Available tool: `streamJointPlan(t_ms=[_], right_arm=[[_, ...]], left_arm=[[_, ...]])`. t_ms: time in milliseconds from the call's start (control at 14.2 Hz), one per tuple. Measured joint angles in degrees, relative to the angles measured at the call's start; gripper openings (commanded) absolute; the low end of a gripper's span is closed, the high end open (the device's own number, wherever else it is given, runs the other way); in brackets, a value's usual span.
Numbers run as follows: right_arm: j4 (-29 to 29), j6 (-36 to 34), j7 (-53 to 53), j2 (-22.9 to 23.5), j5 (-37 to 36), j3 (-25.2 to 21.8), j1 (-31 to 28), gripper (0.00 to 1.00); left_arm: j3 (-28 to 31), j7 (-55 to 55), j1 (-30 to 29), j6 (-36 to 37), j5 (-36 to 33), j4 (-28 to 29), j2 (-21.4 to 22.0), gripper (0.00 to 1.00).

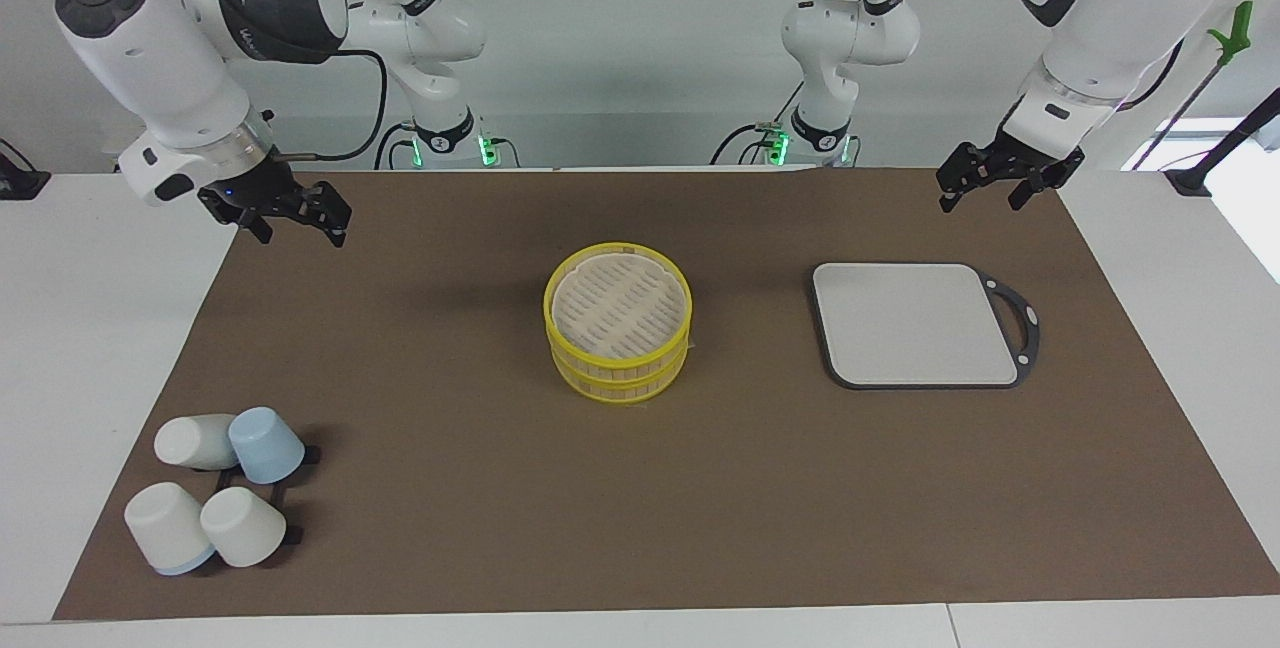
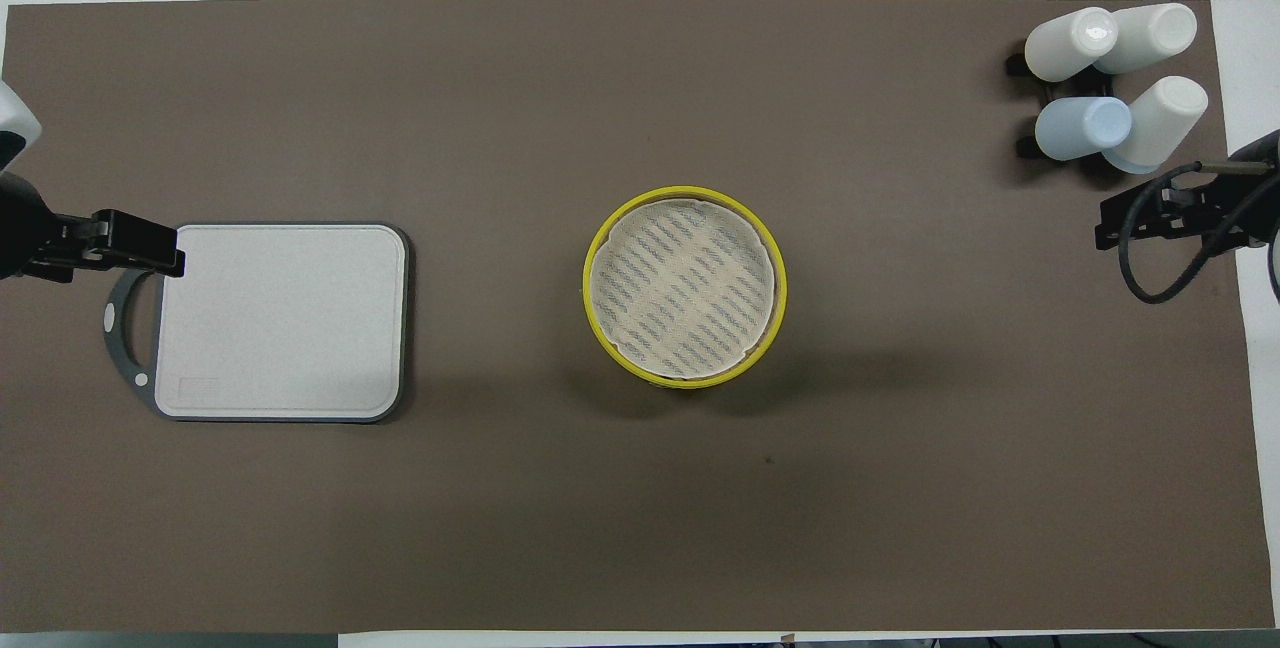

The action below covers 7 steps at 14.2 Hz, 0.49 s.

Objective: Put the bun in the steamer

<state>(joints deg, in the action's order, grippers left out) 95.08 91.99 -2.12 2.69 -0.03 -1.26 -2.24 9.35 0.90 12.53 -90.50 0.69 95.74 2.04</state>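
White table (image 1: 60, 348), brown mat (image 1: 480, 488) – steamer (image 1: 618, 323), grey board (image 1: 915, 323), upturned cups (image 1: 215, 488)

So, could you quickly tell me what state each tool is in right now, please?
Left tool: open, empty, raised over the mat's edge near the board.
Right tool: open, empty, raised over the mat's edge.

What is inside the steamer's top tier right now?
Only the woven lid of the steamer shows; whether a bun lies under it cannot be seen. The lower tier's inside is covered by the top tier, so it cannot be checked.
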Motion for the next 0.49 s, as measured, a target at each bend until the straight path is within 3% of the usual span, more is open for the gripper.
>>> streamJointPlan(t_ms=[492], right_arm=[[0.0,0.0,2.7,0.0,0.0,0.0,-0.1,1.00]], left_arm=[[0.0,0.0,0.0,0.0,0.0,0.0,0.0,1.00]])
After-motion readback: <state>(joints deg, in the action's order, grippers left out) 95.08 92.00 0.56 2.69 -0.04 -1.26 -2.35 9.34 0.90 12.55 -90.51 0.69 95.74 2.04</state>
